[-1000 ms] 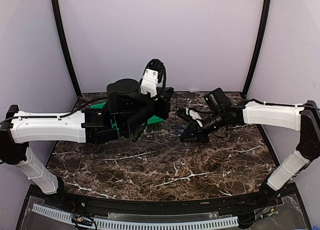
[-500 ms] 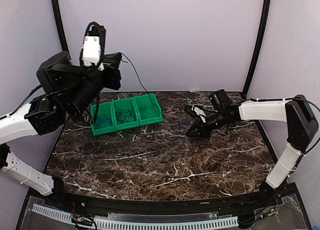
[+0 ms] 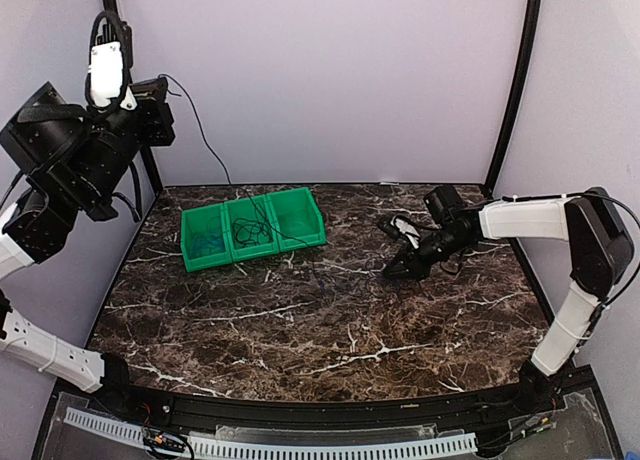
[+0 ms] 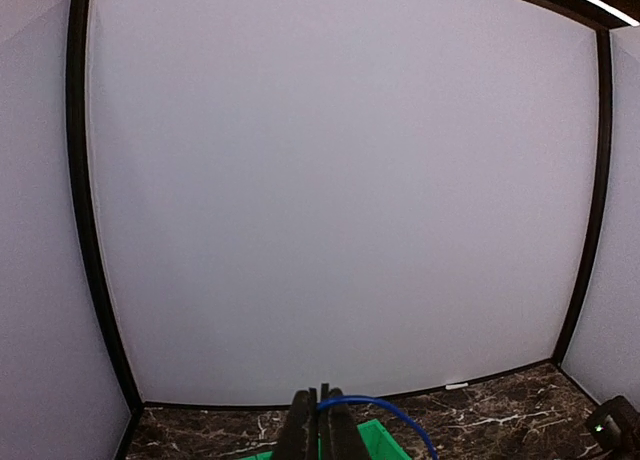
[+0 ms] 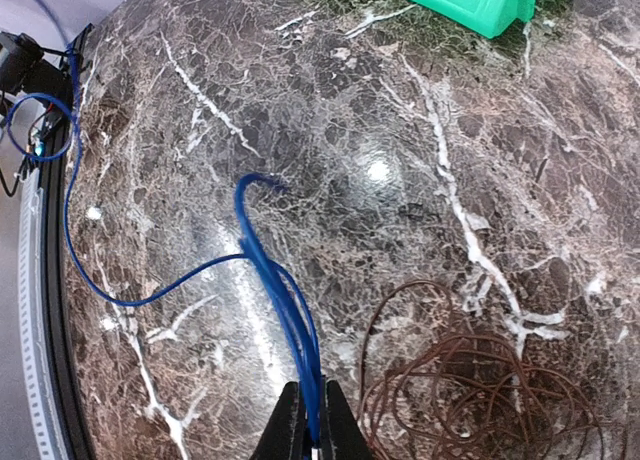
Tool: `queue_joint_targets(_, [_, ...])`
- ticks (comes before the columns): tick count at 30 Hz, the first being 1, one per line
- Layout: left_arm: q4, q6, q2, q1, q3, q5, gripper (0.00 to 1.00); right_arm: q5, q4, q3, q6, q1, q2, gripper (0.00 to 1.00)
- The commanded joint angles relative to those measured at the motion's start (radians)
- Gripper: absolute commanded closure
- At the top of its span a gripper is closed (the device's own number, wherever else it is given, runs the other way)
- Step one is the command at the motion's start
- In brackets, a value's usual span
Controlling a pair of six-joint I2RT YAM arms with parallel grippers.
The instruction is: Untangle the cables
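My left gripper (image 3: pixel 163 85) is raised high at the far left, shut on a thin blue cable (image 4: pixel 400 420). From there the blue cable (image 3: pixel 200 140) slants down toward the green bin (image 3: pixel 300 242). Low on the marble at the right, my right gripper (image 3: pixel 393 270) is shut on several blue strands. In the right wrist view my right gripper (image 5: pixel 309 390) holds the blue cable (image 5: pixel 270 270), which runs away across the table and loops far left. A dark cable bunch (image 5: pixel 480 380) lies loose just to the gripper's right, not held.
The green three-compartment bin (image 5: pixel 470 5) sits at the back left of the marble table (image 3: pixel 330 330), with thin cords lying in its left and middle compartments. Black frame posts (image 3: pixel 515 80) rise at the back corners before the plain wall.
My left arm has swung up and left from over the bin, drawing the blue cable along in a loose curve. The right gripper has slid slightly right along the table and tightened on the strands.
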Motion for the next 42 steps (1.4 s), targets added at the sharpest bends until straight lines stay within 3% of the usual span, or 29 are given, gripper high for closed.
queue_joint_targets(1, [0.114, 0.261, -0.026, 0.003, 0.158, -0.12, 1.0, 0.025, 0.004, -0.001, 0.021, -0.032, -0.007, 0.98])
queue_joint_targets(5, [0.232, 0.486, 0.015, 0.003, 0.328, -0.167, 1.0, 0.082, 0.007, 0.009, 0.034, -0.038, 0.018, 1.0])
queue_joint_targets(9, [0.26, 0.592, 0.054, 0.003, 0.459, -0.187, 1.0, 0.129, 0.009, 0.019, 0.052, -0.045, 0.037, 1.0])
queue_joint_targets(17, [0.339, 0.669, 0.044, 0.003, 0.444, -0.213, 1.0, 0.139, 0.009, 0.024, 0.052, -0.049, 0.046, 0.97])
queue_joint_targets(23, [0.206, 0.528, 0.021, 0.003, 0.343, -0.228, 1.0, -0.019, -0.029, 0.043, 0.015, -0.049, -0.004, 0.95])
queue_joint_targets(26, [0.082, 0.369, 0.013, 0.003, 0.286, -0.239, 1.0, -0.073, -0.061, 0.072, 0.009, -0.045, -0.049, 0.94])
queue_joint_targets(28, [-0.039, 0.238, 0.011, 0.003, 0.259, -0.238, 1.0, -0.091, -0.075, 0.099, 0.006, -0.04, -0.074, 0.94])
queue_joint_targets(30, [-0.277, 0.07, 0.014, 0.003, 0.242, -0.207, 1.0, -0.112, -0.104, 0.13, -0.009, -0.031, -0.09, 0.94])
queue_joint_targets(33, [-0.506, -0.209, 0.047, 0.009, 0.234, -0.048, 1.0, -0.11, -0.153, 0.179, -0.049, -0.007, -0.109, 0.94])
queue_joint_targets(36, [-0.659, -0.354, 0.097, 0.042, 0.222, 0.14, 1.0, -0.078, -0.166, 0.212, -0.053, 0.02, -0.124, 0.95])
queue_joint_targets(42, [-0.603, -0.457, 0.196, 0.058, 0.075, 0.533, 1.0, -0.052, -0.18, 0.226, -0.062, 0.065, -0.125, 0.95])
